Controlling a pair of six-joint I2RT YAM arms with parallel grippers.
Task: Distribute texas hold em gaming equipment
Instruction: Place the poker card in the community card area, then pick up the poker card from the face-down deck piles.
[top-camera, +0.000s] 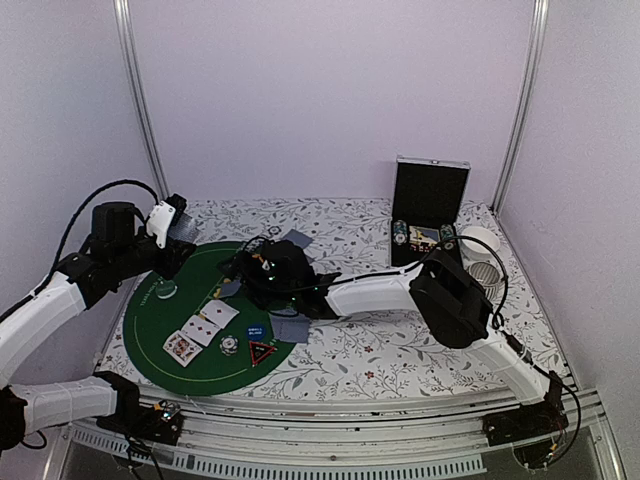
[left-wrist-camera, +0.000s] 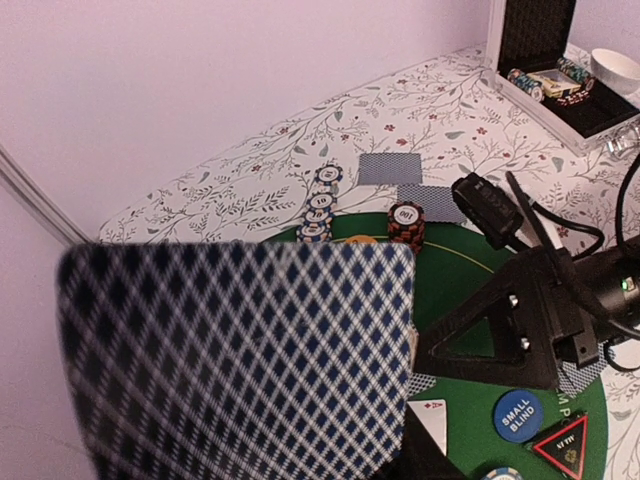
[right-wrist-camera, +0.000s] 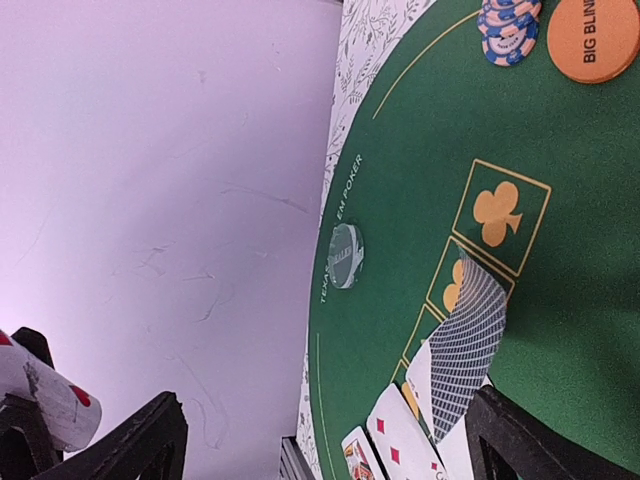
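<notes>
Right wrist view: right gripper (right-wrist-camera: 325, 445) spread wide, empty, above a face-down card (right-wrist-camera: 465, 345) beside face-up cards (right-wrist-camera: 400, 450) on the green mat (right-wrist-camera: 560, 250). Left gripper (top-camera: 172, 228) pinches a deck of checked-back cards (left-wrist-camera: 240, 360) over the mat's far-left edge.

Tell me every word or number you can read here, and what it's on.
"SMALL BLIND": round blue disc.
"BIG BLIN", cut by the frame: round orange disc.
"TEXAS", "EM POKER": round green felt mat, along its rim, a greenish chip covering the middle.
Too small to read: dark red-edged triangular marker, red-and-black chip stack.
</notes>
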